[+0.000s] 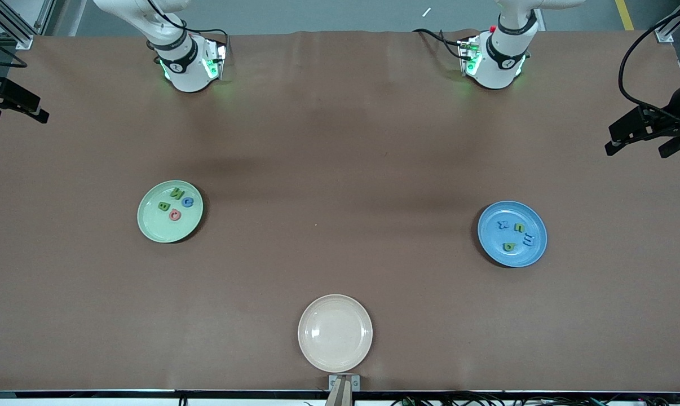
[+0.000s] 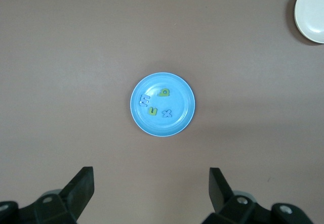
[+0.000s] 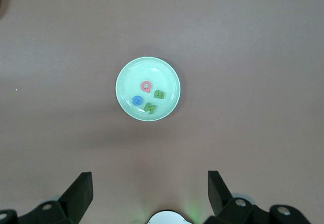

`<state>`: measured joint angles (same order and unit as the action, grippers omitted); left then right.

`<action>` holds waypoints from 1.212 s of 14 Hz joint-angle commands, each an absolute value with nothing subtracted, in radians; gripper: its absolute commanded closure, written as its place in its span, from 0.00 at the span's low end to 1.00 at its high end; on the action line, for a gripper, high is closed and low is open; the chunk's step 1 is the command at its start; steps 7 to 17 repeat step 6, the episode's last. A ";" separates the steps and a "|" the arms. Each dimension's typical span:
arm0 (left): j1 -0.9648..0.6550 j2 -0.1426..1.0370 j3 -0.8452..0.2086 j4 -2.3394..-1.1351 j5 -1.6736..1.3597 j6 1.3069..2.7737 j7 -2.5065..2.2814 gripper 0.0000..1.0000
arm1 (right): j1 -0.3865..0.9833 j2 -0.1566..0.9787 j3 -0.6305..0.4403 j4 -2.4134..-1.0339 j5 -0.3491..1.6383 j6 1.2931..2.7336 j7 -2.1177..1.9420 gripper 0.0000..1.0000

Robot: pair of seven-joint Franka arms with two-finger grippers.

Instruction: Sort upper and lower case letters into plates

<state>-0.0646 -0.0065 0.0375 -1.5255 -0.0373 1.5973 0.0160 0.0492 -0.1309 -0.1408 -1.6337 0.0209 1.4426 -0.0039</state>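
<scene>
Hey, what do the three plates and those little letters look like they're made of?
The mint green plate, blue plate and cream plate look like smooth molded plastic or melamine: flat uniform color and soft glare, though glazed ceramic is possible. The letters look like matte foam or soft plastic, chunky and without shine.

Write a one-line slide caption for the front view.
Four letters in the green plate, four in the blue plate, cream plate bare.

We see a matt brown counter (image 1: 340, 169), its covering smooth like paper or cloth. The round cream-beige plate (image 1: 335, 332) looks glossy, like smooth plastic. The pale mint green plate (image 1: 151, 223) and bright blue plate (image 1: 523, 256) show a softer sheen.
</scene>
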 commanded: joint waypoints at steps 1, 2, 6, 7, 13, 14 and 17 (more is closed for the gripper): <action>-0.061 -0.015 0.032 -1.519 -0.021 1.580 0.011 0.00 | 0.066 -0.144 -0.144 -1.643 0.026 1.439 0.018 0.00; -0.060 -0.015 0.032 -1.519 -0.021 1.580 0.011 0.00 | 0.066 -0.144 -0.144 -1.643 0.026 1.440 0.018 0.00; -0.060 -0.015 0.032 -1.519 -0.021 1.580 0.009 0.00 | 0.077 -0.144 -0.140 -1.646 0.025 1.437 0.020 0.00; -0.060 -0.015 0.032 -1.519 -0.021 1.580 0.009 0.00 | 0.077 -0.144 -0.140 -1.646 0.025 1.437 0.020 0.00; -0.060 -0.015 0.032 -1.519 -0.021 1.580 0.009 0.00 | 0.077 -0.144 -0.140 -1.646 0.025 1.437 0.020 0.00; -0.060 -0.015 0.032 -1.519 -0.021 1.580 0.009 0.00 | 0.077 -0.144 -0.140 -1.646 0.025 1.437 0.020 0.00; -0.060 -0.015 0.032 -1.519 -0.021 1.580 0.009 0.00 | 0.077 -0.144 -0.140 -1.646 0.025 1.437 0.020 0.00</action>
